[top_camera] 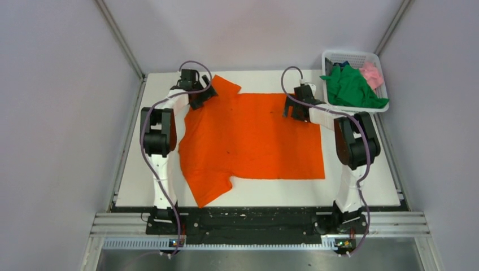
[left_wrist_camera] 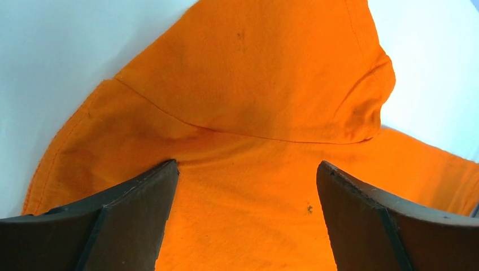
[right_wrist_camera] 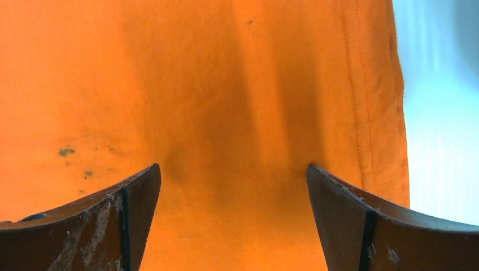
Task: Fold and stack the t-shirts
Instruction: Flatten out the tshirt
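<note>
Two pairs of jaws stand wide apart, each with only orange cloth below the gap. The left gripper [left_wrist_camera: 248,166] is over the orange t-shirt [left_wrist_camera: 243,84] where body meets sleeve. A curved seam runs just ahead of its fingertips, and the sleeve spreads on beyond that to a stitched hem. A small dark speck marks the cloth close to the right-hand finger. Bare white table [left_wrist_camera: 56,45] shows outside the sleeve's edges, to the left of the jaws and ahead to their right.

The right gripper [right_wrist_camera: 234,169] also has nothing pinched between its jaws. The cloth puckers faintly between its fingertips, though whether they press on it cannot be told. Just outside its right-hand finger a double-stitched hem runs straight ahead, and past that edge lies a strip of bare table. A few dark flecks sit to the left of its left-hand finger.

From above, the shirt lies flat and wide between the two arms, with bare table along its near edge and outside the left arm. Beyond the right gripper's outer side, near but apart, stands the white basket [top_camera: 350,55]. A green t-shirt [top_camera: 350,87] droops over its near rim, and a pink t-shirt [top_camera: 371,73] is bunched behind the green one. Grey walls close in the table's sides.
</note>
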